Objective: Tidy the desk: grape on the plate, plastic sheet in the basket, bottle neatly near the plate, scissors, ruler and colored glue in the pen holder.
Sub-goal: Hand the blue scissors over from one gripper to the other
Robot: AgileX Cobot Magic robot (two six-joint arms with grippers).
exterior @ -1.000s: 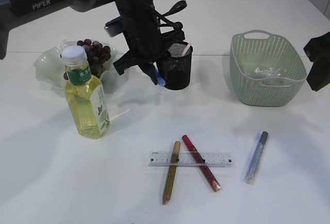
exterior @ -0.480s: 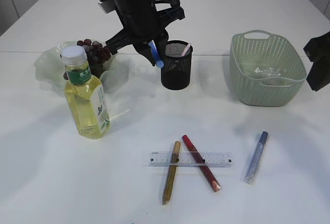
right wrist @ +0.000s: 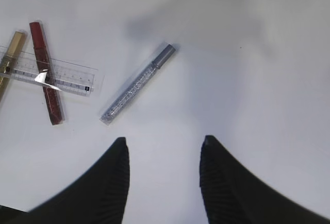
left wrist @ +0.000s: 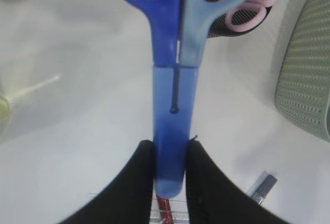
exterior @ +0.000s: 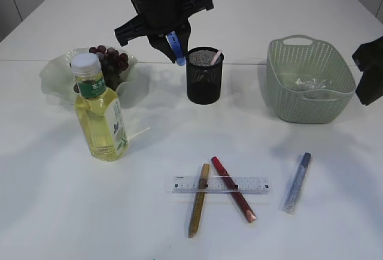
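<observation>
blue plastic-sheathed scissors (left wrist: 175,105) pinched between left black fingers (left wrist: 133,188), above black mesh pen holder (exterior: 204,75) holding pink scissors (left wrist: 255,7) | right fingers (right wrist: 111,177) apart, over silver glitter glue (right wrist: 137,83) | clear ruler (exterior: 220,184) on white counter (exterior: 54,206)

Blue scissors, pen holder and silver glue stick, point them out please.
blue scissors (left wrist: 174,105), left wrist view, blade sheath.
pen holder (exterior: 204,83), exterior view, mesh wall.
silver glue stick (right wrist: 135,85), right wrist view, glitter barrel.
</observation>
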